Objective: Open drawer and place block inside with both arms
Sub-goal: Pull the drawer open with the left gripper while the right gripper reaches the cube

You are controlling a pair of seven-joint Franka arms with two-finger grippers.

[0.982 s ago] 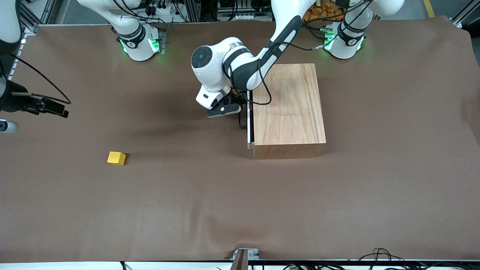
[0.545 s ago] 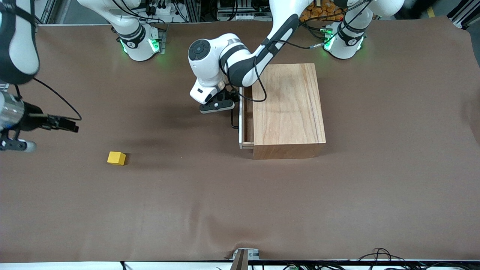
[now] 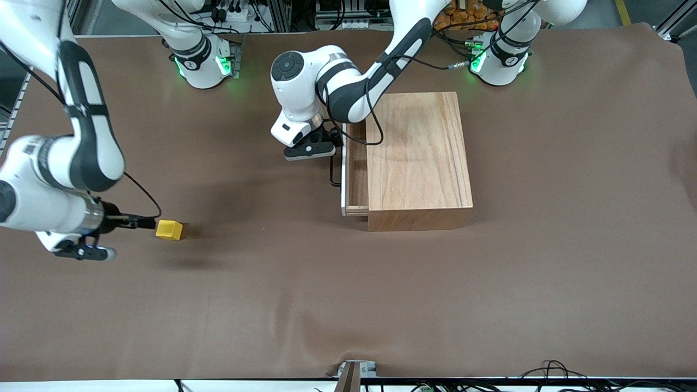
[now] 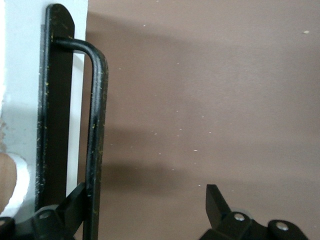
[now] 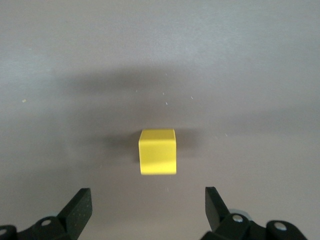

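While the large light-wood box (image 3: 418, 158) stays heavy and rigid on the brown tabletop (image 3: 490, 299), its shallow drawer (image 3: 354, 169) stands partly out toward the right arm's end. Left gripper (image 4: 145, 210), fingers spread, hooks one finger inside the stiff black wire handle (image 4: 95, 125). Right gripper (image 5: 145, 210), spread, hovers beside the small yellow cube (image 3: 169, 230), apparently light and hard; grasp its flat side faces.

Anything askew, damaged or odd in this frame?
Nothing stands out. The drawer is partly out of the wooden box, left gripper open with one finger hooked inside its handle. The block sits flat on the table, right gripper open above it.
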